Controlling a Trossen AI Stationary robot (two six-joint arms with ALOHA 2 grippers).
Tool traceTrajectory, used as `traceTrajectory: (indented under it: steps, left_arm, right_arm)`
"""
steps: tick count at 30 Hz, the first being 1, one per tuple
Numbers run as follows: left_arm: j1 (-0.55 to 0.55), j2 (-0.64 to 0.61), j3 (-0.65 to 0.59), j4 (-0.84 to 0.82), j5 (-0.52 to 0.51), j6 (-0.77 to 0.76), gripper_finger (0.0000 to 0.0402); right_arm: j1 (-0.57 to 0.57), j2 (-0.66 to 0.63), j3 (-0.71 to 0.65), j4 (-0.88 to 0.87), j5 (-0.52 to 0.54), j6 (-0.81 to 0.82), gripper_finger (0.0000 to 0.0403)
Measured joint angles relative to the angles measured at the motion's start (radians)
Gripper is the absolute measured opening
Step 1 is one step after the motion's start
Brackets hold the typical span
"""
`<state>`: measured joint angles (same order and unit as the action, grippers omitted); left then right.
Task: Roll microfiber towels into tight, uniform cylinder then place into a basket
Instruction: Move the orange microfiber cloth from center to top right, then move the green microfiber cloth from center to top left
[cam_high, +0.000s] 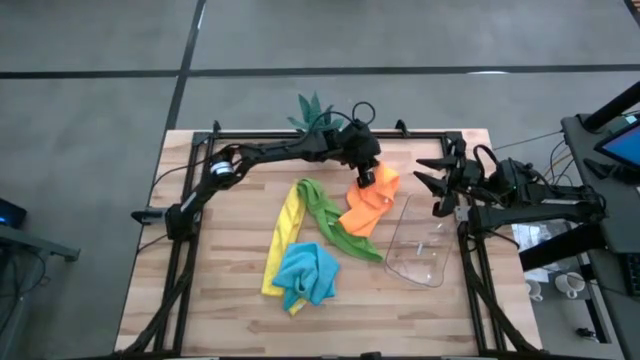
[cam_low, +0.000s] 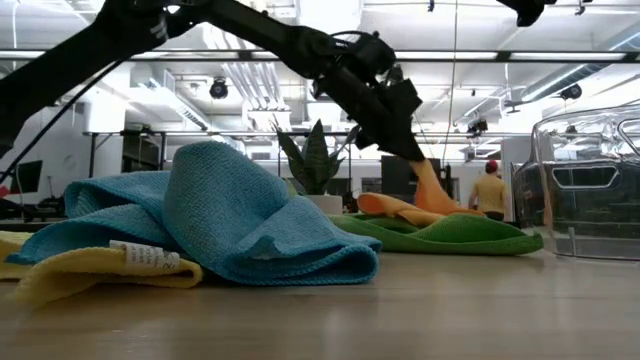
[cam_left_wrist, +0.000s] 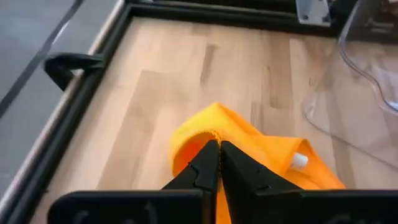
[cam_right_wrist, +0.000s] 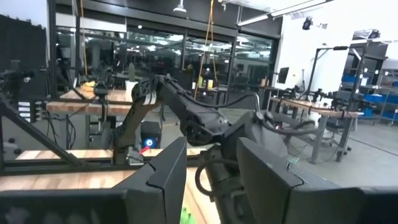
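Note:
The orange towel (cam_high: 368, 208) lies crumpled at the table's far middle, partly on the green towel (cam_high: 335, 228). My left gripper (cam_high: 366, 178) is shut on its far part. The yellow towel (cam_high: 281, 238) and the light blue towel (cam_high: 308, 272) lie in a heap nearer the front, the blue one on top. The clear basket (cam_high: 420, 245) rests on the table to the right of the towels. My right gripper (cam_high: 432, 180) hangs open above the table's right edge, holding nothing. My left gripper pinches the orange towel's far part (cam_low: 428, 182) between its two shut fingers (cam_left_wrist: 205, 163). The fingers slant down from the table's far left side. The pinched cloth rises in a peak to the fingertips, and the rest (cam_left_wrist: 273, 163) lies on the table and on the green towel.
A green spiky plant (cam_high: 315, 110) in a white pot stands at the far edge behind the left arm. A black frame (cam_high: 300, 133) runs round the table. Bare wood shows at the left and along the front.

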<state>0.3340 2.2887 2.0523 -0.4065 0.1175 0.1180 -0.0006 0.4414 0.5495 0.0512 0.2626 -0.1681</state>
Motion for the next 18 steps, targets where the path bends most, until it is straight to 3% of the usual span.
traceTrajectory:
  steps: [6, 12, 18]
  left_arm:
    - [-0.008, -0.018, 0.0, -0.1, -0.004, 0.052, 0.0083]
    - [-0.01, -0.165, 0.011, -0.295, -0.004, 0.098, 0.0176]
    - [-0.01, -0.364, -0.079, -0.55, -0.005, 0.125, 0.0205]
  right_arm:
    - [0.0, -0.001, 0.0, 0.001, 0.0, 0.0, 0.0138]
    - [0.0, 0.0, 0.0, 0.004, 0.0, 0.001, 0.0134]
    - [0.0, 0.0, 0.0, 0.004, 0.0, 0.002, 0.0134]
